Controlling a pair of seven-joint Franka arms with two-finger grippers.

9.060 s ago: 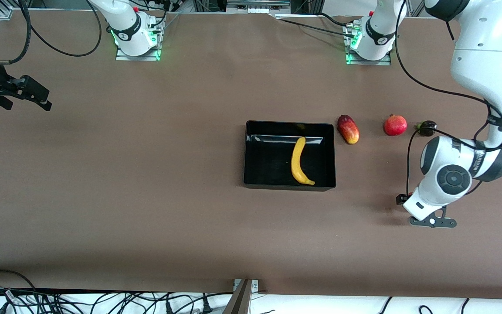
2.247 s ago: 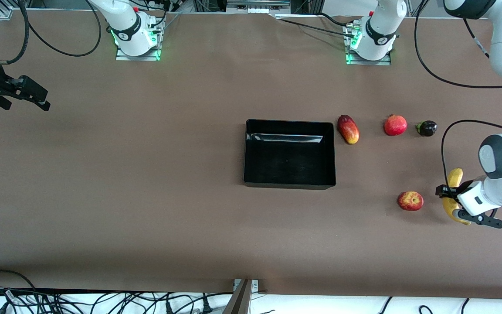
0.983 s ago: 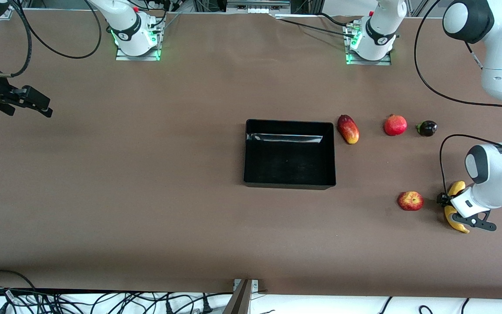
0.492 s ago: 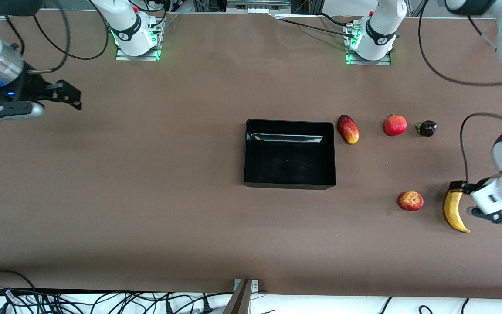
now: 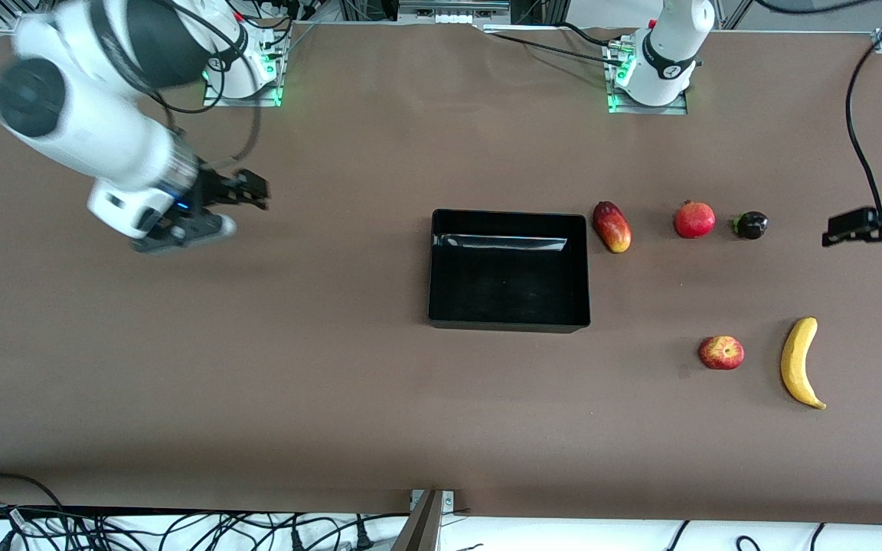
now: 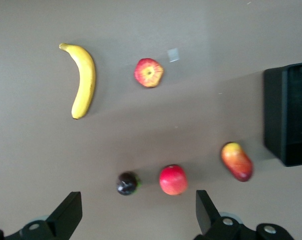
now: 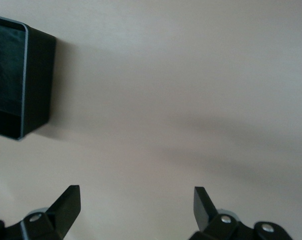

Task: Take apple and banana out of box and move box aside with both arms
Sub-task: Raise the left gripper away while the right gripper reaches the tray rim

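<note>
Front view: shallow glossy black plastic box sits empty mid-table, with the small red-yellow apple and long curved yellow banana laid out on the brown table toward the left arm's end, clear of the box so it can be shifted. Left gripper hangs over that table end, fingers apart, holding nothing. Right gripper, jaws spread and empty, is over bare table toward the right arm's end, likely heading to the box for the two-arm move.
</note>
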